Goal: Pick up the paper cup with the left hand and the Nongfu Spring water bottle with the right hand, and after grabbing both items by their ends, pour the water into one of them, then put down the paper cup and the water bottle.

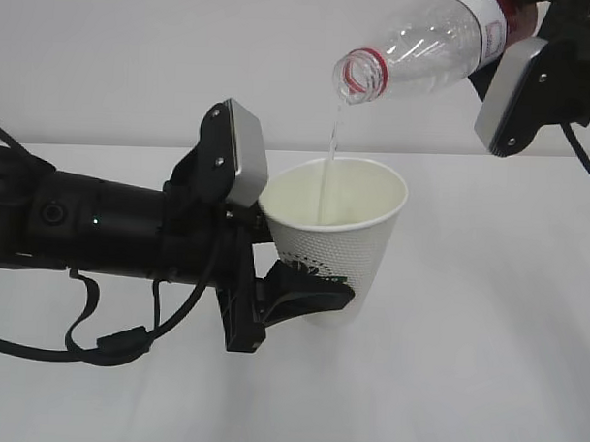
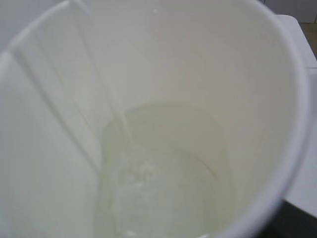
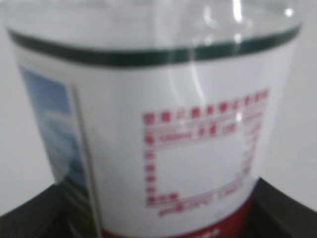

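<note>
The left hand comes in level from the left of the exterior view, and its black fingers are closed around the lower wall of the paper cup, over the dark green logo. The cup stands upright in that grip, straight out in front of the hand's grey camera block, with its rolled rim level with the block's lower half. From the left wrist view the cup's cream inside fills nearly the whole picture (only a dark bit of a finger shows there, at the lower right corner), and a pale pool of the water lies at the bottom.

The right hand reaches in at the upper right and holds the Nongfu Spring water bottle by its labelled end, jaws closed on it. The bottle slants down and away from that hand, its capless mouth with the red neck ring above the cup. A thin stream drops from the mouth into the cup. The right wrist view shows the label close up, blurred, with dark gripper parts at both lower corners.
</note>
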{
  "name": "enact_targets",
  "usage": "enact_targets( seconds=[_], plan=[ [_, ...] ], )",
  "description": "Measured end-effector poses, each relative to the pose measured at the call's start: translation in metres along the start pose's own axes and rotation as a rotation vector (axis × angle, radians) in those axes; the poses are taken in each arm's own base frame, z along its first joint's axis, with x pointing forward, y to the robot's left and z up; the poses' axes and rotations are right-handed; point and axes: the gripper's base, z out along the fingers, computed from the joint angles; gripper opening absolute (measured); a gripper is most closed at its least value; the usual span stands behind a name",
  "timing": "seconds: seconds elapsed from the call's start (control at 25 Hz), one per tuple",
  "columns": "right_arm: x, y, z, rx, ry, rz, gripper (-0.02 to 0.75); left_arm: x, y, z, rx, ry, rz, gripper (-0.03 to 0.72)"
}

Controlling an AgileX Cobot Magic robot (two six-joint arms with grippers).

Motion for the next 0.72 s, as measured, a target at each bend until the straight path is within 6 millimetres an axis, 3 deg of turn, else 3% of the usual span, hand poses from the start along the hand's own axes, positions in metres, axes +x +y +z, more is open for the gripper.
enact_targets(
  seconds=[0.72],
  plan=[
    [0.0000,0.0000,0.0000,0.000,0.000,-0.004,0.521,0.0000,0.0000,0.0000,0.000,0.000,0.000,0.483]
  ],
)
